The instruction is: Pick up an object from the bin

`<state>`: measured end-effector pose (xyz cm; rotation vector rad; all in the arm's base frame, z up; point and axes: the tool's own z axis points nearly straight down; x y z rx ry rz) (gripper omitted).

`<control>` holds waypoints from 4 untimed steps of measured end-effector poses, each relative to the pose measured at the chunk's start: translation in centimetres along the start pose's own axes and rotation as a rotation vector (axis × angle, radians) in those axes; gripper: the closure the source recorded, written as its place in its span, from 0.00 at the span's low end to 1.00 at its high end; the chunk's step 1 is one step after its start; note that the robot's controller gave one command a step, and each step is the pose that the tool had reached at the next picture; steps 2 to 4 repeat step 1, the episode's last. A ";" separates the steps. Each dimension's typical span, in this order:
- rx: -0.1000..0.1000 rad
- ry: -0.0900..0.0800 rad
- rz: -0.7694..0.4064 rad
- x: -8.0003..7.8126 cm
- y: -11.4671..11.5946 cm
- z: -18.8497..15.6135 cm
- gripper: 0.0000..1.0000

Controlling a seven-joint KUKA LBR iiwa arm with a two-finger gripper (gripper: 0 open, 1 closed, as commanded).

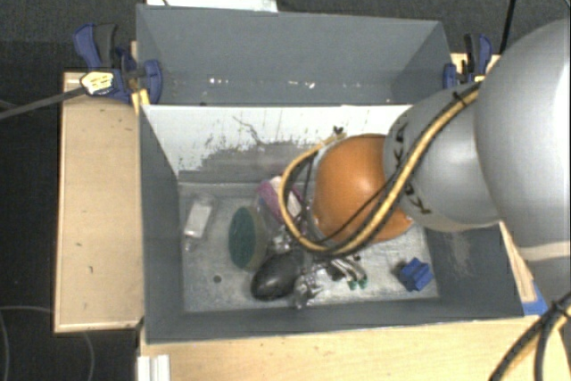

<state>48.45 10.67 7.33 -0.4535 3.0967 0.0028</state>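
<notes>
Black oval object (270, 280), smooth and rounded like a pebble, is seen lying on the floor of the grey metal bin (165, 192), close to the near wall and slightly left of the middle. The fingers (304, 285) are found right against its right end, low over the floor. Whether they are spread or closed, and whether anything is gripped between them, cannot be told. Just to their right a few small green-tipped pieces (357, 282) are scattered, and a small blue block (413, 274) is seen further right, well apart. Behind the oval object a dark green oval disc (241, 236) is seen, with a pale translucent block (196, 219) to its left. Further back a pink thing (268, 192) is partly hidden by the cables (287, 205). The orange cover (357, 187) on the wrist is seen over the bin's middle.
</notes>
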 end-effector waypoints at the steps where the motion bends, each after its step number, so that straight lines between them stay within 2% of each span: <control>1: 0.000 0.003 0.010 -1.0 1.7 -13.9 1.00; 4: 0.000 0.003 0.010 -1.0 1.7 -13.9 1.00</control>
